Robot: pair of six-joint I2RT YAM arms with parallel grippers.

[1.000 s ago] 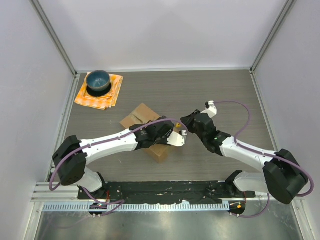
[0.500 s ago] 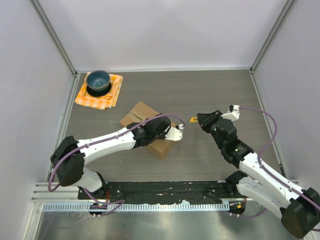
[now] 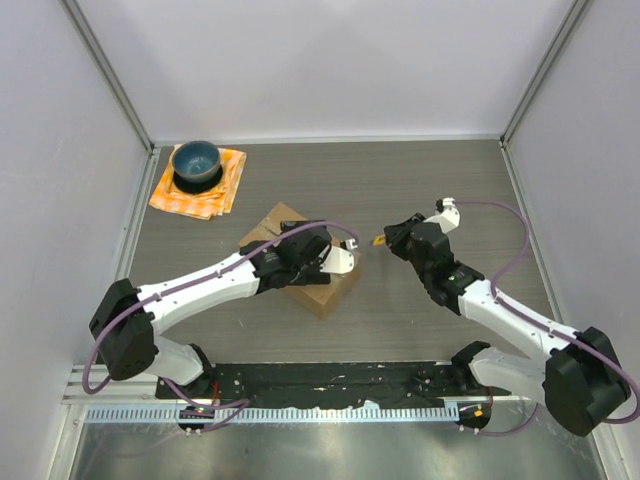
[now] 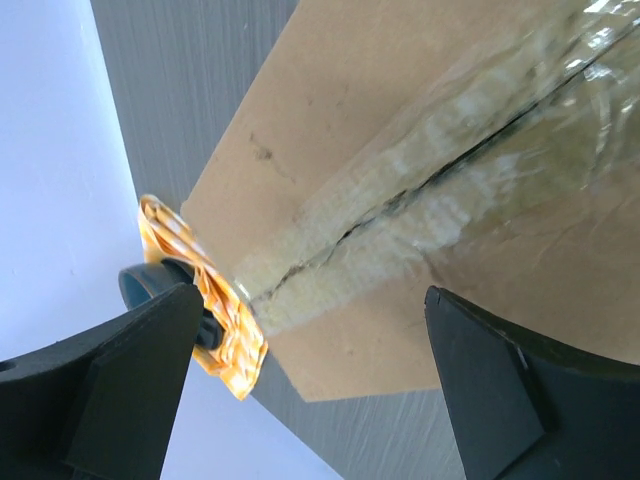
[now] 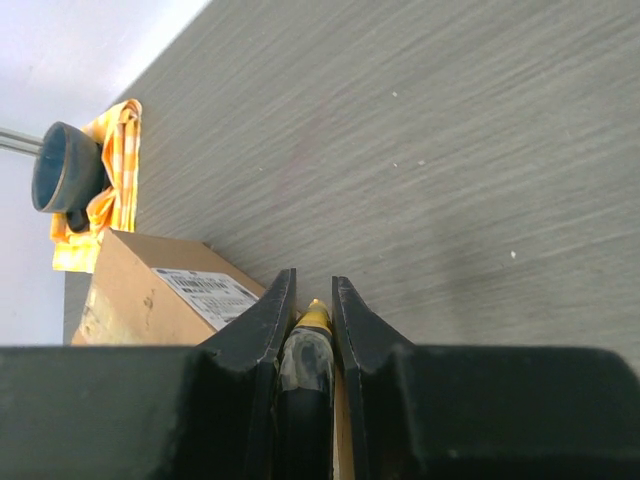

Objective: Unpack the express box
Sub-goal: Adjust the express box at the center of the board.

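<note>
Grey tabletop (image 3: 420,180), one taped express box (image 3: 272,230) lying centre-left beneath two left fingers (image 4: 120,370) held wide apart, two right fingers (image 5: 255,340) clamped on one yellow-tipped tool (image 5: 312,345), one bowl (image 3: 195,160) on one cloth (image 3: 225,185)

I see the express box (image 3: 270,230), a brown cardboard carton, lying flat and turned diagonally mid-surface (image 3: 420,180). Clear shiny tape covers its top seam, and one face carries a white label.

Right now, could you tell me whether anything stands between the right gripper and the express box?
Nothing visible does: only bare tabletop separates the right gripper, shut on a yellow-tipped tool, from the express box. The left gripper, open, hangs over the box's taped top at that end.
</note>
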